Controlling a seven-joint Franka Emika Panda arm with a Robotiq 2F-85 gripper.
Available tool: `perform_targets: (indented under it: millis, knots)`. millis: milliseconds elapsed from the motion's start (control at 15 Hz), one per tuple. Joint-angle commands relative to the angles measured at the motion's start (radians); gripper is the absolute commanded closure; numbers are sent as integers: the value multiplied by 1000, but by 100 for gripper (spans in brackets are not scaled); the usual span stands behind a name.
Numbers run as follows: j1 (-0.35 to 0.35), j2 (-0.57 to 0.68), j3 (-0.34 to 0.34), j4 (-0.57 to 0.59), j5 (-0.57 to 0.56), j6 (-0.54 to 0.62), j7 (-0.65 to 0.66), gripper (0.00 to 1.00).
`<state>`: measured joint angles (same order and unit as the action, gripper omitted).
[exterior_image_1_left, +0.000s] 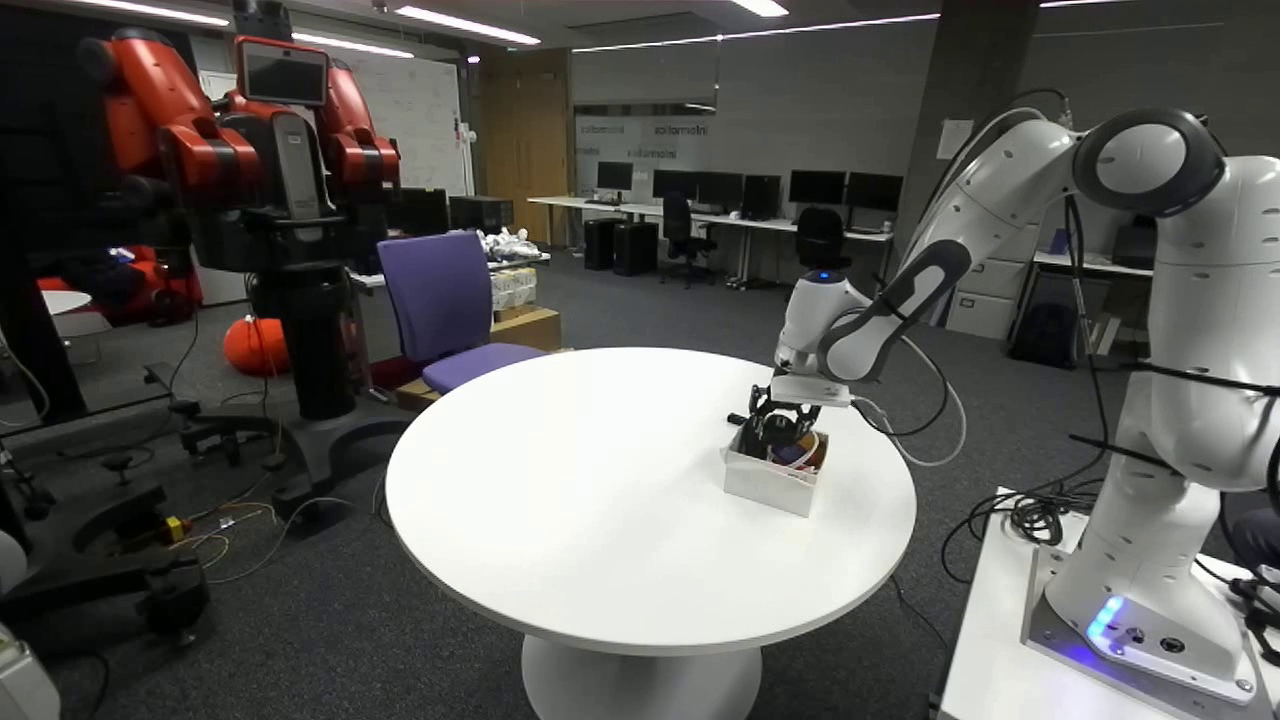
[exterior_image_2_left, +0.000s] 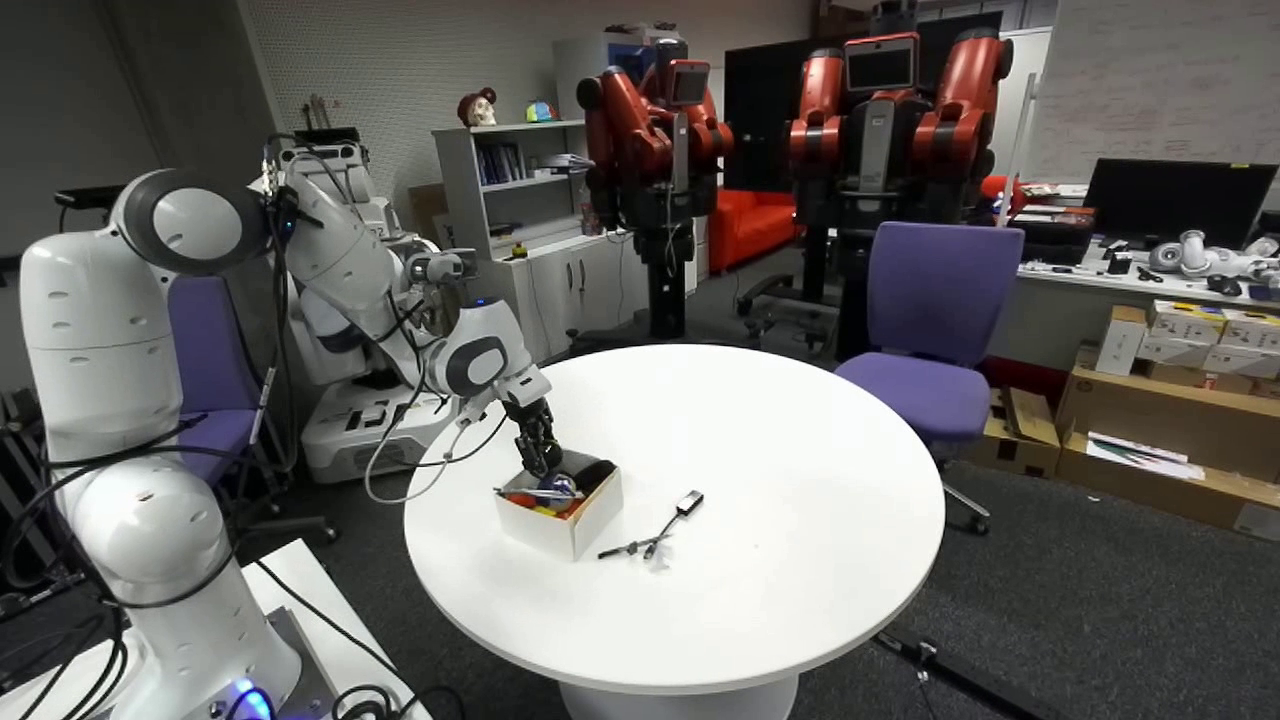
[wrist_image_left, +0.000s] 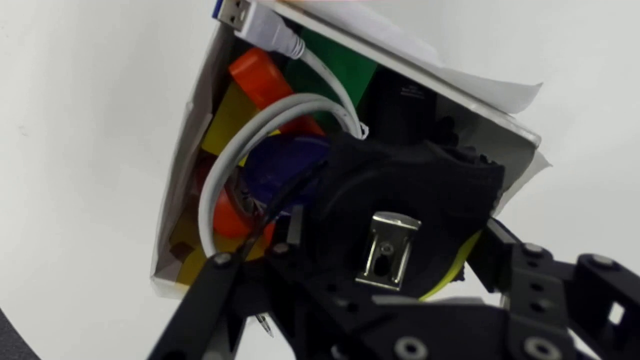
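- Gripper state: your gripper (wrist_image_left: 394, 231) points down, its fingers set wide, one against each side of a black case (wrist_image_left: 445, 197) with a metal clip (wrist_image_left: 395, 225); you hold the case between them.
- Case position: it is at the open top of the white box (exterior_image_1_left: 768, 487), which stands at two o'clock on the round table (exterior_image_1_left: 560, 480) in an exterior view.
- Box contents, clocked from the case in the wrist view: a dark blue ball (wrist_image_left: 280, 165) at ten o'clock, a white cable (wrist_image_left: 218, 175) curving around its nine-to-twelve side, and a green thing (wrist_image_left: 345, 60) at eleven o'clock.
- Beside the box: in an exterior view, you see a small black device (exterior_image_2_left: 689, 503) on the table at three o'clock from the box.
- Surroundings: in an exterior view, a red robot (exterior_image_2_left: 655, 140) stands beyond the table at twelve o'clock, a purple chair (exterior_image_2_left: 945, 290) between one and two.
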<state>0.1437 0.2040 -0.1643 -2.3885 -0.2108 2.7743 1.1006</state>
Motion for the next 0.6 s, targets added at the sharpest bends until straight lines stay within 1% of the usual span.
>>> perform_targets:
  millis: [0, 133, 333, 533]
  knots:
    - [37, 3, -30, -11, -120, 22, 127, 8]
    - [36, 2, -29, -11, -143, 15, 162, 0]
    - [26, -11, -26, -21, -146, 20, 175, 0]
    - [-8, -35, -13, -29, -102, 18, 112, 0]
